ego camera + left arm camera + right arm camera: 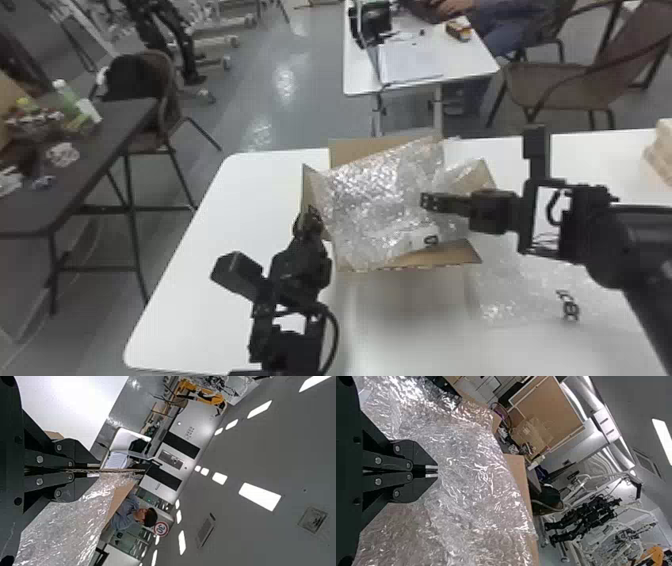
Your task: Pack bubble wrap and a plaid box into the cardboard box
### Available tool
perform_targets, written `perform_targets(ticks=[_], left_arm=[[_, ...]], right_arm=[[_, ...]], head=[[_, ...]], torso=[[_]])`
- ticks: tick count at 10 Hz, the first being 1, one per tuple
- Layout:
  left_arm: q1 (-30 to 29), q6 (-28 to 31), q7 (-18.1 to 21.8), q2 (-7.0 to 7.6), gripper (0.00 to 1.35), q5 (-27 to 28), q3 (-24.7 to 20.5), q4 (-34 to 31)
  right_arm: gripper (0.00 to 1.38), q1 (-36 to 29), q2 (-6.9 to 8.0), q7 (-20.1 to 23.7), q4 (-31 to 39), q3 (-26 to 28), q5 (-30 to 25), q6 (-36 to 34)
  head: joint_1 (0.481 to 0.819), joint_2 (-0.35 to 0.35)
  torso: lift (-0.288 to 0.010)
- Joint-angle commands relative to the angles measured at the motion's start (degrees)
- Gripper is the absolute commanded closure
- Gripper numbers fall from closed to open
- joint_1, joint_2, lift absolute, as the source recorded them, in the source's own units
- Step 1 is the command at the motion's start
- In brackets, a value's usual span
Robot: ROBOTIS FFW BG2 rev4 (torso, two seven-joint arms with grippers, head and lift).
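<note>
One cardboard box (452, 254) sits on one white table (210, 215), one heap of bubble wrap (367, 195) bulging over its rim. A second sheet (517, 287) lies near right. Of two grippers, the left one (312, 214) clenches the box's left edge; the right one (426, 201), pinched nearly closed, is at the heap's right part.

Left end effector (311, 216) angled forward, pinched closed, right end effector (425, 201) pointing leftward, also closed

We see a tan cardboard box (440, 253), clear bubble wrap (370, 195) with silvery glints, black fingers (447, 202), a white tabletop (215, 215), grey floor (300, 107) and brown chairs (560, 82).
</note>
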State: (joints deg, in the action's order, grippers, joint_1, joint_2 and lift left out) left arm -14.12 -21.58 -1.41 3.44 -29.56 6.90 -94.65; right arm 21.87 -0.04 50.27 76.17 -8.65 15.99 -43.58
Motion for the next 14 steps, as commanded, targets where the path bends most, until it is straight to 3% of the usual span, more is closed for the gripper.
perform_targets(ticks=[1, 3, 4, 5, 6, 7, 8, 10, 13, 14], left_arm=[[0.1, -0.1, 0.0, 0.16, 1.21, -0.1, 0.2, 0.0], [0.1, -0.1, 0.0, 0.25, 1.21, -0.6, 0.3, 0.0], [0.0, -0.2, 0.0, 0.25, 1.21, -0.7, 0.0, 0.0], [-0.1, -0.3, 0.0, 0.25, 1.21, -0.8, -0.2, 0.0], [-0.2, -0.3, 0.0, 0.25, 1.21, -0.9, -0.5, 0.0], [-0.2, -0.3, 0.0, 0.25, 1.21, -0.9, -0.8, 0.0], [-0.2, -0.2, 0.0, 0.33, 1.21, -1.0, -1.0, 0.0], [-0.6, -0.2, 0.0, 1.04, 1.21, -1.5, -1.4, -0.1], [-0.9, 0.0, 0.0, 1.21, 1.21, -2.3, -1.7, -0.1], [-1.2, 0.1, 0.0, 1.21, 1.21, -2.6, -2.2, -0.2]], right_arm=[[1.28, 0.6, 0.1, 0.1, -4.1, -0.8, 0.6, 2.4], [1.28, 0.5, 0.1, 0.1, -5.6, -0.9, 0.3, 3.6], [0.98, 0.2, 0.1, 0.1, -4.7, -0.9, 0.9, 4.3], [0.49, -0.4, 0.1, -0.2, -1.7, -0.5, 0.3, 4.4], [0.15, -1.4, -0.04, -0.7, 2.2, 0.7, -1.0, 4.4], [0.08, -3.2, -0.22, -1.6, 7.1, 2.8, -2.4, 4.3], [0.12, -5.2, -0.66, -2.6, 12.5, 5.3, -4.6, 2.9], [0.13, -9.3, -1.36, -4.8, 19.5, 10.4, -3.5, 2.2], [0.13, -18.4, -2.86, -9.6, 31.5, 18.0, -4.0, 8.9], [0.13, -22.1, -3.65, -10.9, 33.7, 20.0, -4.4, 14.1]], head=[[0.695, 0.268], [0.695, 0.271], [0.695, 0.271], [0.695, 0.271], [0.695, 0.274], [0.695, 0.272], [0.695, 0.258], [0.695, 0.222], [0.695, 0.159], [0.695, 0.124]], torso=[[-0.11], [-0.11], [-0.11], [-0.11], [-0.11], [-0.11], [-0.11], [-0.11], [-0.11], [-0.11]])
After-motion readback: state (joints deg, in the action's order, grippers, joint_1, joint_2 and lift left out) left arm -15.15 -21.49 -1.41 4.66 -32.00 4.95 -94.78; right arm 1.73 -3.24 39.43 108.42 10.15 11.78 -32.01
